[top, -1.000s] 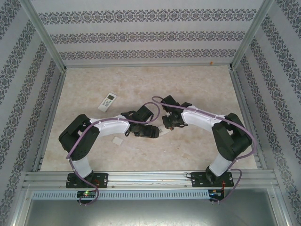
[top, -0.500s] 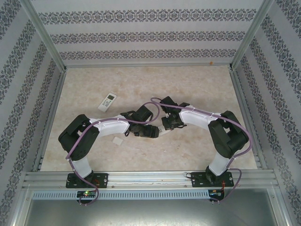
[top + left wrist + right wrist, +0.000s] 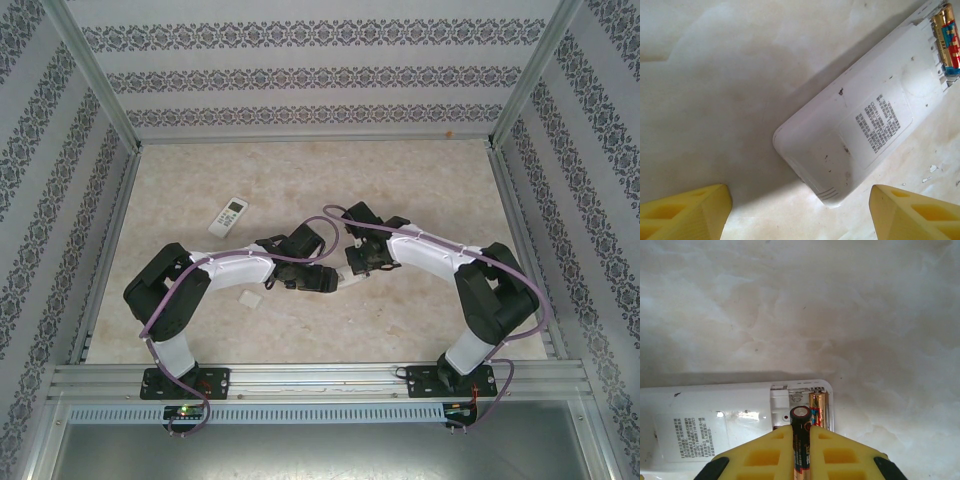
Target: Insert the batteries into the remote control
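Against the view of a second ago, little differs: both wrists hang at the same spot mid-table, and the right arm's elbow sits a touch farther out than half a second back. The second remote and the small white flat piece lie where they lay.

Counted: two remotes, two batteries, one white piece.

The right gripper is pinched narrow on the dark battery, which stands lengthwise between its yellow fingers, its capped end poking out past their tips. Directly beyond those tips lies the remote control, back up, its battery bay uncovered. One gold battery is seated in the bay, just to the side of the held cell; whether the two touch I cannot tell.

The left gripper is spread wide and holds nothing. The remote's rounded end lies between its fingers and just ahead of them, on the marbled table, with the gold cell at the far end from this gripper.
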You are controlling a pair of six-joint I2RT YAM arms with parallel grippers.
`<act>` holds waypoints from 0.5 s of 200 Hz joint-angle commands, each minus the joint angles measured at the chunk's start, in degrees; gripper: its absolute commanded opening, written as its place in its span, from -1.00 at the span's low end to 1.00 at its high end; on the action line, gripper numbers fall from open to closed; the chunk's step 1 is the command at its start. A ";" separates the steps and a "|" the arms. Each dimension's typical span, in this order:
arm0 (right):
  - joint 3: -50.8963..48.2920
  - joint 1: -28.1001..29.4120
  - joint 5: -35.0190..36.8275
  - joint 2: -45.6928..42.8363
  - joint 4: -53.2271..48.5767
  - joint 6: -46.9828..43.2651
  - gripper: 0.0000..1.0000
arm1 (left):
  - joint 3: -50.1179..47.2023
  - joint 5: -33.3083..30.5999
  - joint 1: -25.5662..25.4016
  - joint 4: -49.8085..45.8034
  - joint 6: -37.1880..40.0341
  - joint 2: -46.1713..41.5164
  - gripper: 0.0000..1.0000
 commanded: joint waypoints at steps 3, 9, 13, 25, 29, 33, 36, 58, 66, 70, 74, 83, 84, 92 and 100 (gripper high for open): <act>0.43 0.56 -0.79 1.85 -1.94 -1.27 -0.73 | -0.80 -6.44 2.63 0.21 2.35 -0.16 0.51; 0.54 0.52 -1.03 2.15 -1.94 -1.28 -0.73 | -0.79 -6.33 2.62 0.21 2.36 -0.11 0.52; 0.64 0.56 -1.20 2.41 -1.94 -1.35 -0.73 | -0.75 -6.36 2.62 0.21 2.35 -0.03 0.51; 0.91 0.59 -1.53 3.15 -1.93 -1.41 -0.72 | -0.60 -6.39 2.63 0.26 2.26 0.02 0.51; 0.84 0.64 -1.62 3.38 -1.88 -1.43 -0.72 | -0.59 -6.36 2.62 0.21 2.26 0.06 0.52; 1.00 0.63 -1.56 3.68 -1.86 -1.37 -0.72 | -0.59 -6.31 2.62 0.17 2.26 0.03 0.52; 0.98 0.58 -1.58 3.78 -1.79 -1.38 -0.72 | -0.51 -6.31 2.62 0.20 2.26 0.05 0.52; 1.02 0.65 -1.50 4.55 -1.42 -1.28 -0.70 | -0.57 -6.41 2.62 0.13 2.41 0.06 0.52; 1.12 0.61 -1.55 4.80 -1.28 -1.28 -0.68 | -0.55 -6.42 2.62 0.08 2.35 0.03 0.52; 1.24 0.65 -1.62 4.93 -1.24 -1.20 -0.68 | -0.46 -6.39 2.62 0.07 2.35 0.14 0.52; 1.35 0.59 -1.72 5.02 -1.24 -1.19 -0.66 | -0.42 -6.36 2.62 0.02 2.42 0.09 0.52; 1.61 0.65 -1.75 5.13 -1.33 -1.11 -0.63 | -0.44 -6.39 2.62 0.07 2.49 0.15 0.52; 1.61 0.65 -1.74 5.13 -1.33 -1.11 -0.63 | -0.47 -6.39 2.62 0.08 2.46 0.15 0.52; 1.80 0.63 -1.78 5.13 -1.48 -1.02 -0.63 | -0.42 -6.47 2.62 0.00 2.38 0.12 0.52; 2.16 0.62 -1.69 4.98 -1.79 -0.95 -0.61 | -0.49 -6.43 2.62 0.07 2.37 0.13 0.52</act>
